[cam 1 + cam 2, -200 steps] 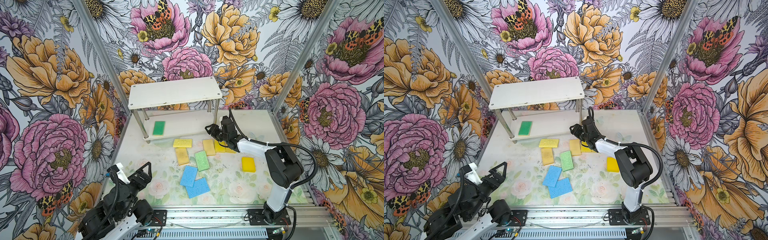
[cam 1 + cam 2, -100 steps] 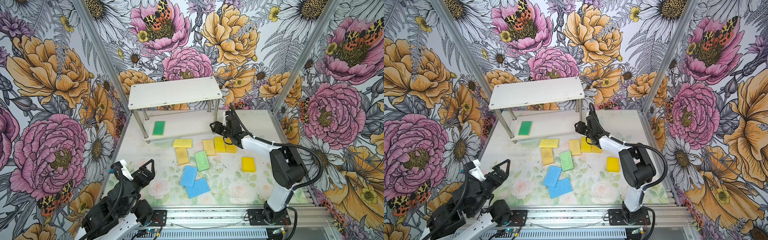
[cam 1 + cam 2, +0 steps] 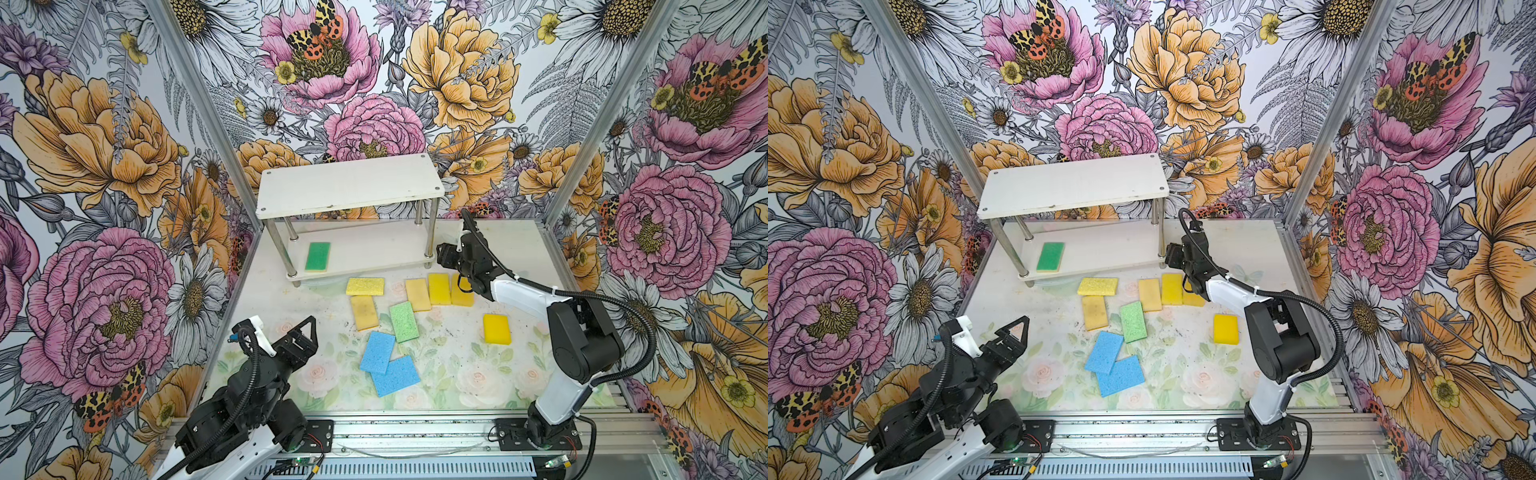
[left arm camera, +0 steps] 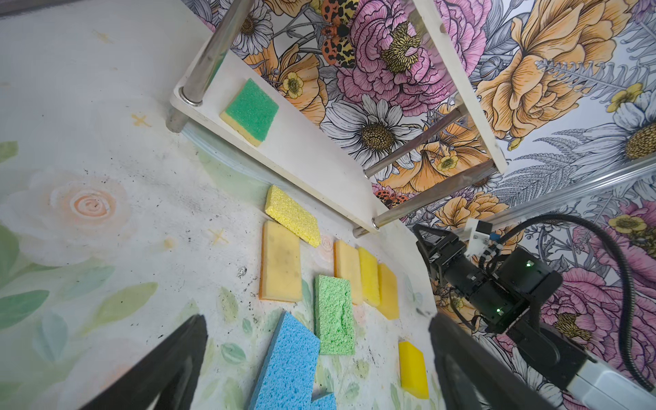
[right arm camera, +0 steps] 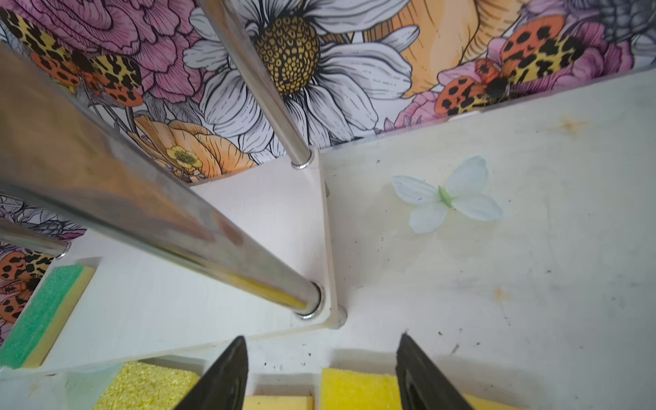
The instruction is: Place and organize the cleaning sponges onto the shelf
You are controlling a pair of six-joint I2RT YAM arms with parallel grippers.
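The right end effector (image 5: 321, 340) stood just beside the front right post of the shelf (image 3: 349, 187), its fingers spread with nothing between them, over the far ends of three yellow sponges (image 3: 439, 289) lying side by side on the worktop (image 3: 457, 374). The left end effector (image 4: 316, 317) hung near the front left corner, fingers spread wide. A dark green sponge (image 3: 318, 256) lay flat at the left end of the shelf's lower board. Before the shelf lay a pale yellow sponge (image 3: 365, 286), crosswise, a tan sponge (image 3: 364, 312) just beside it, and a tilted light green sponge (image 3: 404, 316). Two light blue sponges (image 3: 377, 351) overlapped nearer the front, and a lone yellow sponge (image 3: 496, 328) lay apart on the right.
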